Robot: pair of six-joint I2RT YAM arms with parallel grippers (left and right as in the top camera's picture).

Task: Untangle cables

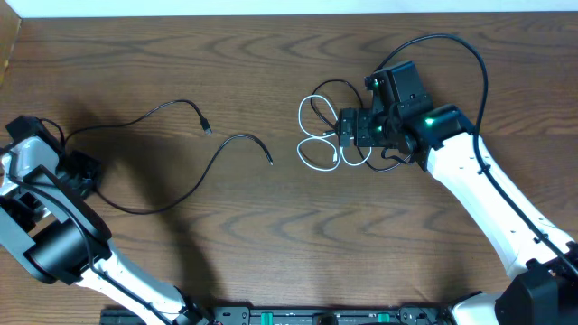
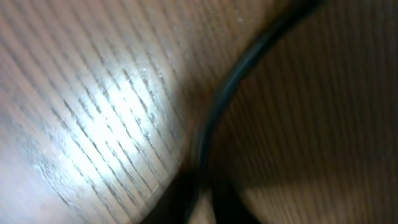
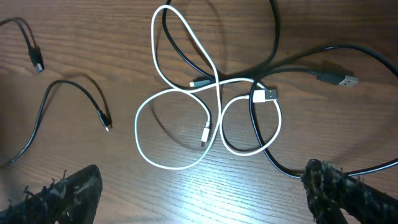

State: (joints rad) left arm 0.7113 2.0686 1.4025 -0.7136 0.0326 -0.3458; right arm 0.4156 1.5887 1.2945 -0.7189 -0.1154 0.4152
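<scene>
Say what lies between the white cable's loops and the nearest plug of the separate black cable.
Only bare table, seen in the right wrist view between the black cable's plug and the white cable; overhead agrees.

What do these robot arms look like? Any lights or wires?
Both the left arm and right arm have white tubular links with black joints. A green light glows on the right one, a black wire loops off it, and its fingers look dark and rough-textured.

Brown wooden table (image 1: 271, 244), visible grain, glare patch in left wrist view; pale strip (image 1: 271, 7) along far edge.
</scene>
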